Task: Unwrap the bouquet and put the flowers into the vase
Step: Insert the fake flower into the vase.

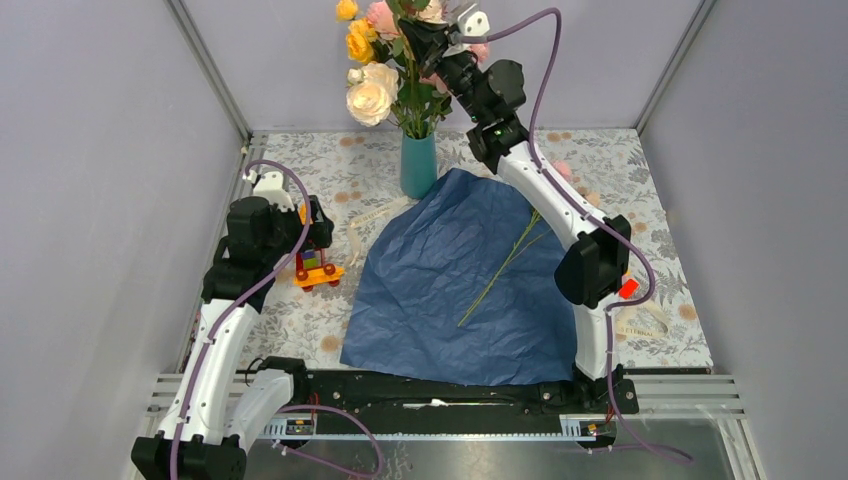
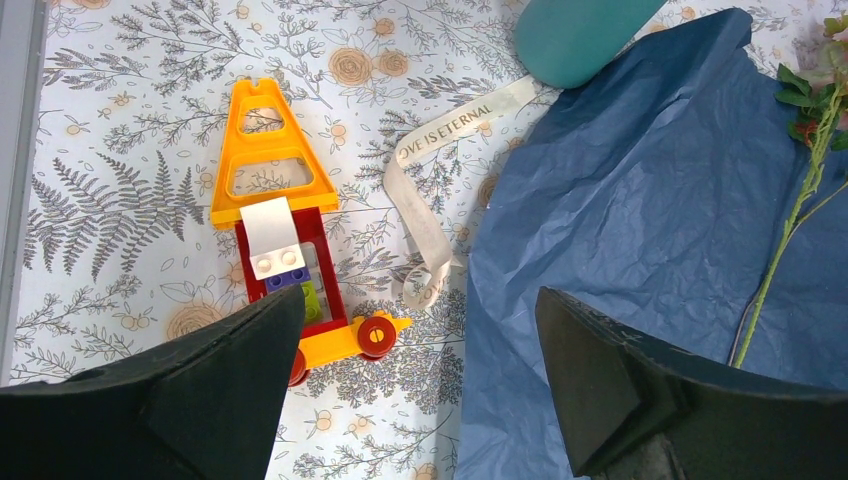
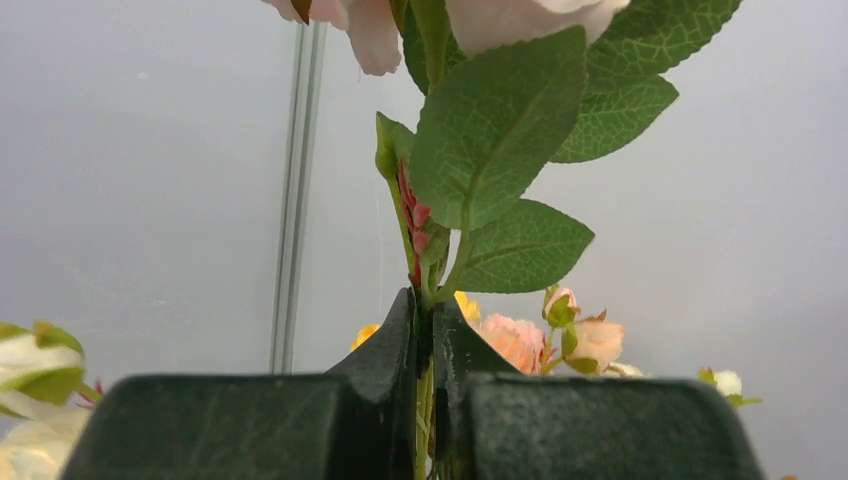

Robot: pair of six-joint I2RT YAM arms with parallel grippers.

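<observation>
Between the right gripper's [image 3: 430,312] jaws: one pink flower [image 3: 495,130], its stem pinched tight and its leaves above the fingertips. Below them: vase [image 1: 418,165], crowded with larger roses [image 1: 370,95]. Likely risk: the stem end snags those blooms or misses the narrow mouth and tips the vase. Left gripper [image 2: 418,305]: jaws wide apart, empty, above a toy [image 2: 270,170] and ribbon [image 2: 420,215]. Further risk: second stem [image 1: 505,262] on the blue paper [image 1: 440,290] is overlooked.

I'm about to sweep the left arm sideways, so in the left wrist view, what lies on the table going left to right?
toy vehicle → printed ribbon → blue wrapping paper → loose flower stem on that paper. The vase at the top edge overlaps ribbon and paper, so it is left out.
</observation>
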